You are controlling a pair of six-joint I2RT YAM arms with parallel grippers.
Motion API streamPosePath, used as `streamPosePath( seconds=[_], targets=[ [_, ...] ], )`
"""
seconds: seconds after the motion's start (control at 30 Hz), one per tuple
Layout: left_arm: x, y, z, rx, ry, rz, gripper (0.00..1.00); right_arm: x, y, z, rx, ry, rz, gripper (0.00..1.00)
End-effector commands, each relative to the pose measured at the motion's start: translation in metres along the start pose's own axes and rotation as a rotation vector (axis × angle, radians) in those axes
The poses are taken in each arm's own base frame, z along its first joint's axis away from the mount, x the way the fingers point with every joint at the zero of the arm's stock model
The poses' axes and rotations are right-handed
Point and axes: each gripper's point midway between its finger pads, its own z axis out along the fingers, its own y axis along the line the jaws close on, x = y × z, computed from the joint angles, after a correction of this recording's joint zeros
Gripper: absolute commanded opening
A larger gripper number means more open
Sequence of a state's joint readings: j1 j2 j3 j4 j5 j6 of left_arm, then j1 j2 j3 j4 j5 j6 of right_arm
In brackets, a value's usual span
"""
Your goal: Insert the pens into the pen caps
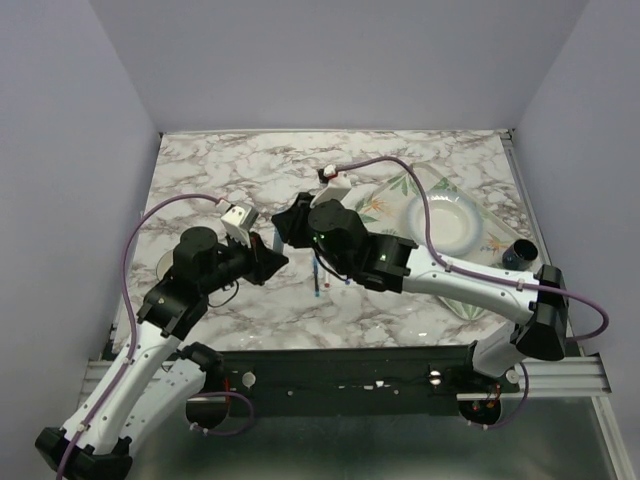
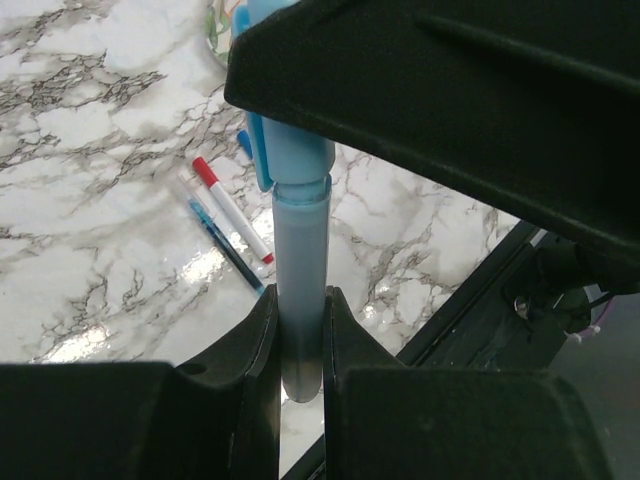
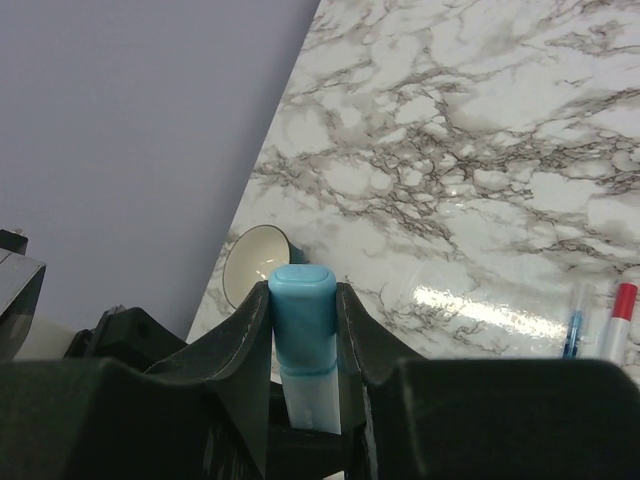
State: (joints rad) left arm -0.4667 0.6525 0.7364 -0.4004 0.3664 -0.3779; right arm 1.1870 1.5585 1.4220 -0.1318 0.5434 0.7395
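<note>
Our left fingers (image 2: 255, 365) are closed tight on the pale blue pen (image 2: 300, 265), which stands between them. Our right fingers (image 3: 245, 335) squeeze the blue cap (image 3: 302, 305), one on each side. The cap sits on the pen's end. On the surface (image 2: 100, 150) lie three more pens (image 2: 237, 215).

The left arm (image 1: 140, 360) and right arm (image 1: 462, 281) are built of glossy white links between bulky black joint housings. A thin purple cable (image 1: 135, 235) runs along each (the right cable (image 1: 424, 210) likewise). The left gripper (image 2: 300, 305) has matte black, angular fingers (image 2: 250, 385).
</note>
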Motion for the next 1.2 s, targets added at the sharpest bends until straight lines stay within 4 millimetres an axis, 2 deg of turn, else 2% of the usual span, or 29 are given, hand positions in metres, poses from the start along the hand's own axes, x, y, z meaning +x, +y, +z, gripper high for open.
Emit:
streamPosePath(
  seconds=[0.0,0.1,0.13,0.17,0.2,0.27,0.47,0.67,0.9,1.07,1.17],
  targets=[
    [-0.032,-0.002,-0.002,-0.008,-0.135,0.041,0.00,0.063,-0.022,-0.005,0.037,0.158,-0.114,0.01],
    [-0.035,-0.003,-0.001,-0.006,-0.147,0.031,0.00,0.067,-0.016,-0.010,-0.009,0.170,-0.102,0.01],
    [-0.037,-0.004,-0.002,-0.001,-0.156,0.031,0.00,0.076,-0.021,-0.012,-0.027,0.188,-0.137,0.01],
    [-0.036,-0.005,-0.001,0.002,-0.162,0.016,0.00,0.081,-0.017,-0.015,-0.069,0.204,-0.138,0.01],
    [-0.040,-0.008,-0.001,0.021,-0.179,0.019,0.00,0.075,-0.013,-0.018,-0.101,0.182,-0.126,0.01],
    [-0.042,-0.009,-0.001,0.026,-0.187,0.013,0.00,0.084,-0.018,-0.023,-0.118,0.205,-0.133,0.01],
    [-0.048,-0.005,0.004,0.007,-0.206,0.032,0.00,0.088,-0.016,-0.038,-0.163,0.245,-0.095,0.01],
    [-0.076,0.003,0.002,-0.053,-0.303,0.071,0.00,0.099,-0.020,-0.038,-0.120,0.303,-0.098,0.01],
    [-0.092,0.013,0.023,-0.100,-0.282,0.069,0.00,0.116,-0.028,-0.038,-0.100,0.340,-0.126,0.01],
    [-0.120,0.011,0.023,-0.125,-0.325,0.071,0.00,0.139,-0.042,-0.041,-0.070,0.388,-0.133,0.01],
    [-0.131,0.009,0.028,-0.120,-0.339,0.075,0.00,0.142,-0.038,-0.047,-0.106,0.383,-0.119,0.01]
  ],
)
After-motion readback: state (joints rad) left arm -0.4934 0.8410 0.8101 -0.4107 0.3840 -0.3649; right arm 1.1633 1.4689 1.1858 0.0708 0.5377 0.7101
